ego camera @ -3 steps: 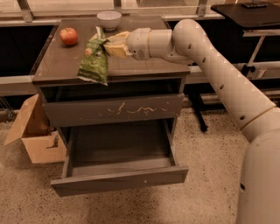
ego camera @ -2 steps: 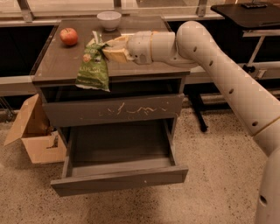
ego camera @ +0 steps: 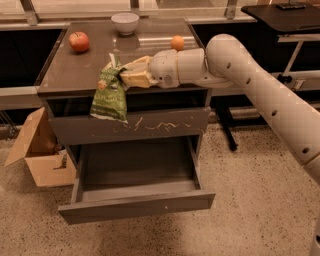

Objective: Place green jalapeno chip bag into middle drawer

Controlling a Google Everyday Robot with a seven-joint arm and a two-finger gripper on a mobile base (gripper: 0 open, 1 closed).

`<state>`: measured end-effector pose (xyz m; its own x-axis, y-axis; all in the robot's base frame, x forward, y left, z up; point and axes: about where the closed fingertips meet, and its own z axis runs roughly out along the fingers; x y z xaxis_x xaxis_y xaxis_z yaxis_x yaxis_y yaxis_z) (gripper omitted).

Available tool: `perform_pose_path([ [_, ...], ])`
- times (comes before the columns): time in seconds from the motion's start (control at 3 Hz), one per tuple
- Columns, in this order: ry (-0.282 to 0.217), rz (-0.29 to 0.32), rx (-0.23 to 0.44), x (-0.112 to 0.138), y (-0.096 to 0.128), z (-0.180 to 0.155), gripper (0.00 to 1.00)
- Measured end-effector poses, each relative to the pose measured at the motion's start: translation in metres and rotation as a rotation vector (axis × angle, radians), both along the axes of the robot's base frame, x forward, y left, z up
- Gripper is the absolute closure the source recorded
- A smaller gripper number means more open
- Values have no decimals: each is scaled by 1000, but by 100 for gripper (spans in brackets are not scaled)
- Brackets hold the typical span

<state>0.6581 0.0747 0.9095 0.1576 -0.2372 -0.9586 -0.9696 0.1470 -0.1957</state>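
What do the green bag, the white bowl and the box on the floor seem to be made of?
The green jalapeno chip bag, hanging from the end effector at the front edge of the cabinet, looks like thin foil or plastic film: crinkled, slightly shiny. The bowl seems glazed ceramic, perhaps plastic: smooth, white. The box looks like plain cardboard: matte brown, folded flaps.

It looks like an office: speckled hard floor, black flat desk far right. The pale gripper holds the crinkly green foil chip bag at the near edge of the grey cabinet.
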Motion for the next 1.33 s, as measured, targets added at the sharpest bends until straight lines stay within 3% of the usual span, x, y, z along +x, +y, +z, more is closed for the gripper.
perform_pose_path([
  [0.33,17,14,-9,-6,4,-6,100],
  [0.67,77,18,-31,-27,-1,-39,100],
  [1.0,170,-5,-52,-52,-15,-91,100],
  [1.33,281,-72,18,-64,-42,-159,100],
])
